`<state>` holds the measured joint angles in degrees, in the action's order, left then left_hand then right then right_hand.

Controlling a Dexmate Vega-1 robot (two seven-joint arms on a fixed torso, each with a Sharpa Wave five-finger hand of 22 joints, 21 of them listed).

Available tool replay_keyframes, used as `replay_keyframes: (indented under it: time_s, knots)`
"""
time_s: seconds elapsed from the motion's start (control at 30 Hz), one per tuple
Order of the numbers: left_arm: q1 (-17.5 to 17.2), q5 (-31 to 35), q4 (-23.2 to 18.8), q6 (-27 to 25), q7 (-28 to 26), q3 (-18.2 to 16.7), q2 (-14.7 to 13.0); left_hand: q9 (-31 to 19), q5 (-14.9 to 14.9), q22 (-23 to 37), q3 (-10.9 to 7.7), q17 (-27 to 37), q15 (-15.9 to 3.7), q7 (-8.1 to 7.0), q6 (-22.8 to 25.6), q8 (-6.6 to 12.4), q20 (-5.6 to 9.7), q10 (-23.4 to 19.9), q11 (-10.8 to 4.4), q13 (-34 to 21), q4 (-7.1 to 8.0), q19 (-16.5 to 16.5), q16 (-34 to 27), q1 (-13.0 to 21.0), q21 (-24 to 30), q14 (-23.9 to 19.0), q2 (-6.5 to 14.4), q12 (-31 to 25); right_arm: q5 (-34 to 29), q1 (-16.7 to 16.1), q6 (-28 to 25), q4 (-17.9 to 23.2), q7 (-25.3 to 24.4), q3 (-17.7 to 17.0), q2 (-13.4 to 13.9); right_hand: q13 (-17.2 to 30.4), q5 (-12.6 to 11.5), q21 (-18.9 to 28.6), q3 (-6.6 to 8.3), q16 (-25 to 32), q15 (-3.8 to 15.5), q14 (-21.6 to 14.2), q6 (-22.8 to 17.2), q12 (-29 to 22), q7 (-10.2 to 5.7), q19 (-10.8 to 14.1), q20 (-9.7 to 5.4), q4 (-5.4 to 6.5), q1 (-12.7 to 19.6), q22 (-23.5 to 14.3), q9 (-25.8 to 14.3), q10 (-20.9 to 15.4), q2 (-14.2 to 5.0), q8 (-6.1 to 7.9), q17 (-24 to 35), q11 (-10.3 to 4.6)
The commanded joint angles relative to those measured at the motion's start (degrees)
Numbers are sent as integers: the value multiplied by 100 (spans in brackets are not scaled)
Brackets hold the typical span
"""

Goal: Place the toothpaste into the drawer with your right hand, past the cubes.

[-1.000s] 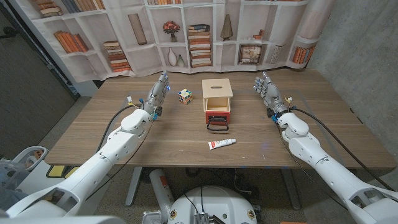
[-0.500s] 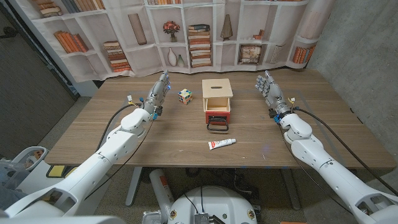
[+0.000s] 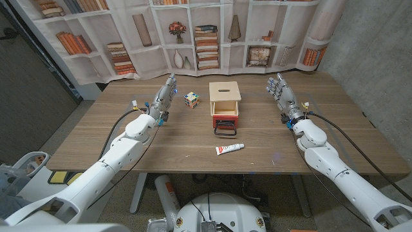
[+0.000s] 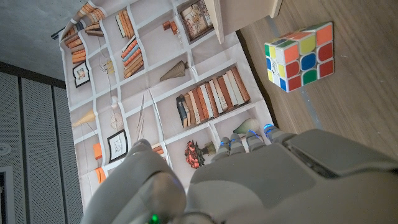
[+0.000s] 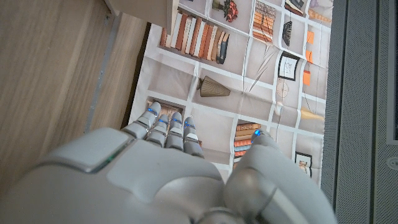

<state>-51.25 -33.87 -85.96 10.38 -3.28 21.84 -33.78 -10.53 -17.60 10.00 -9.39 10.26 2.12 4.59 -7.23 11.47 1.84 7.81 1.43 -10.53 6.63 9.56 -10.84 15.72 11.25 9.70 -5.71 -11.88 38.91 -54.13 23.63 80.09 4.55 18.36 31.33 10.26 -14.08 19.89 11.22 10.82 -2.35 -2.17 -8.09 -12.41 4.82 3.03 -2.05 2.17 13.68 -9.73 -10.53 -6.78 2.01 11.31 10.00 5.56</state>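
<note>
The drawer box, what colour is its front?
Red, on a pale wooden box; the head view shows it best.

table (image 3: 161,142): matt wood grain | drawer box (image 3: 224,92): pale wood | toothpaste (image 3: 229,149): glossy

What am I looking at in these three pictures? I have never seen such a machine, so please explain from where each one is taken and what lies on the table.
This is a robot with two arms that stands at a wooden table. The wide picture is taken from its head and looks down. The left hand and the right hand are both open and hold nothing. On the table are a small wooden box with a red drawer, a colourful puzzle cube beside it, and a toothpaste tube that lies nearer to the robot. The other two pictures come from cameras on the wrists, so they are turned: one looks along the palm of the left hand toward the cube, the other along the palm of the right hand toward a bookshelf backdrop.
</note>
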Motion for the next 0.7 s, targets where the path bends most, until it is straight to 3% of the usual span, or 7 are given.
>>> replay_keyframes:
  time_s: [0.03, 0.7]
  knots:
    - [-159, 27, -55, 253, -77, -104, -11, -15, -40, 31, 3, 8, -7, -5, 77, 70, 133, -61, -17, -11, -25, 286, -41, 50, 39, 192, 61, -47, 129, -214, 144, 161, 171, -90, 83, 28, -42, -5, 11, 23, -32, -19, -73, -29, 3, 41, 1, -21, 62, -32, -20, -73, -7, 36, 22, 13]
    - [-166, -9, -136, 117, -47, -121, -91, -12, -50, 30, 23, 5, -35, -10, 166, 75, 134, -143, -36, -11, -40, 235, -38, 81, 48, 119, 87, -57, 170, -462, 324, 354, 293, -157, 169, 29, -41, -34, 16, 30, -19, -83, -140, -45, -23, 115, -7, -63, 110, -34, -21, -147, -19, 47, 23, -20]
